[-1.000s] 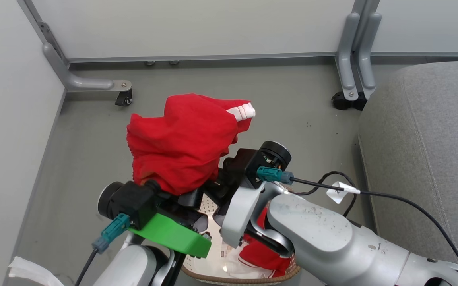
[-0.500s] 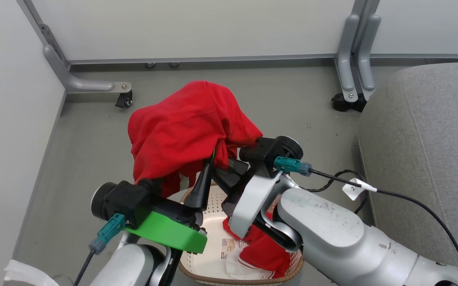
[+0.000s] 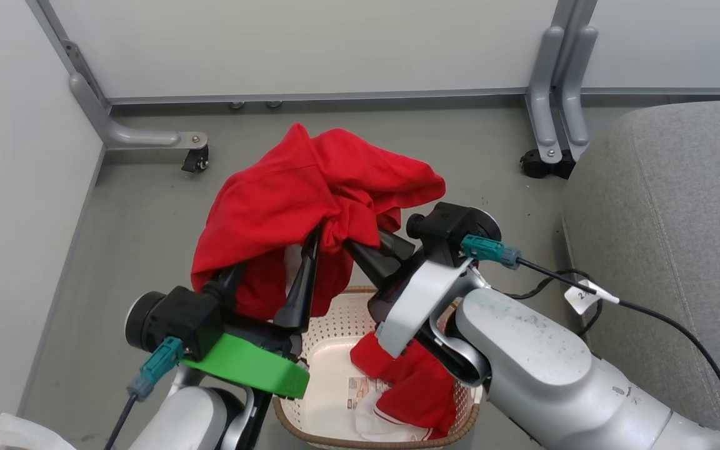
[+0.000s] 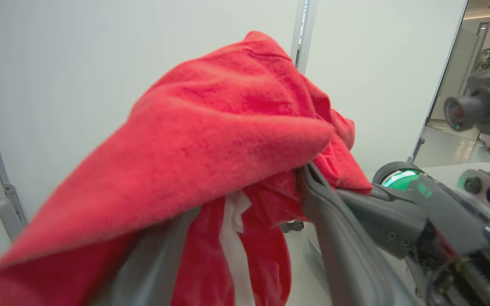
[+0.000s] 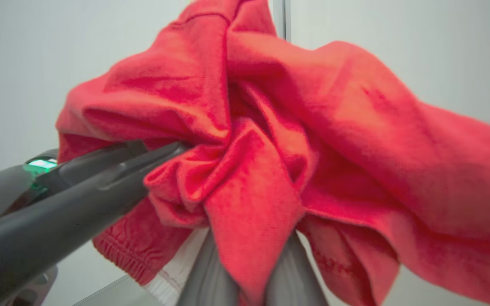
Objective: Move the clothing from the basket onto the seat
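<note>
One red garment (image 3: 310,187) hangs bunched above the basket (image 3: 341,312). My right gripper (image 3: 350,240) is shut on a twisted fold of it; in the right wrist view the cloth is pinched between my fingers (image 5: 249,272). My left gripper (image 3: 275,256) stands open, its fingers (image 3: 300,284) spread wide, with the same garment (image 4: 228,127) draped over them and a white stripe hanging between them. The second red garment (image 3: 416,387), with white trim, lies in the basket's right half, partly behind my right wrist. The grey seat (image 3: 679,219) is at the right.
A partition foot with a caster (image 3: 194,156) stands on the floor at the back left, and grey post feet (image 3: 550,150) at the back right near the seat's corner. A black cable with a white tag (image 3: 582,294) trails from my right wrist. White walls close off the left and back.
Both grippers have moved mostly level with the red garment, the right one to the right. The white cuff is now hidden in the folds. More of the basket's floor shows.
</note>
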{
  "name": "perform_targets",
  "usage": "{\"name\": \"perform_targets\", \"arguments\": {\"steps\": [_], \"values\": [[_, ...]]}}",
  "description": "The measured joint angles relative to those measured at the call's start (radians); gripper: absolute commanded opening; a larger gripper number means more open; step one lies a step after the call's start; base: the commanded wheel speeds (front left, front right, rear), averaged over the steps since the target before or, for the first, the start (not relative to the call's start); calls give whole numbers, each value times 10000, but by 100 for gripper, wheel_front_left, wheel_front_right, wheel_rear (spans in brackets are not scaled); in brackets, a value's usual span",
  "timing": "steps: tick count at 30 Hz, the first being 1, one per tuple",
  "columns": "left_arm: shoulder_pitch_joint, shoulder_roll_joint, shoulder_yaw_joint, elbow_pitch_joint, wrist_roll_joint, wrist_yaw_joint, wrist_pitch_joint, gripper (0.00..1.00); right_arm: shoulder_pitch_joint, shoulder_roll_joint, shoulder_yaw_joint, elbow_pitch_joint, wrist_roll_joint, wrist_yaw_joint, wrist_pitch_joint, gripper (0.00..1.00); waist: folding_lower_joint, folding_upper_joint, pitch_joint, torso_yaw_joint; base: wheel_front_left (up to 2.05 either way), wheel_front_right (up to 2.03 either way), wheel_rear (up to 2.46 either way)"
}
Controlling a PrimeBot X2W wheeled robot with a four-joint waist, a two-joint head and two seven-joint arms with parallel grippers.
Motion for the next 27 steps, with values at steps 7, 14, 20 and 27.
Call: {"name": "perform_targets", "arguments": {"steps": [7, 14, 20, 27], "values": [[174, 102, -48, 79, -19, 100, 190, 100, 253, 12, -892, -104, -161, 0, 0, 0, 0, 0, -26, 19, 0, 0, 0], [364, 192, -94, 238, -107, 165, 357, 100, 540, 8, -1950, -134, -445, 0, 0, 0, 0, 0, -16, 23, 0, 0, 0], [566, 389, -90, 397, -148, 184, 483, 100, 933, -17, -2941, -224, -752, 15, 2, 0, 0, 0, -62, 29, 0, 0, 0], [819, 527, -58, 518, -360, 217, 495, 100, 1448, -94, -4056, -257, -1160, 25, 10, 0, 0, 0, -104, 28, 0, 0, 0]]}}
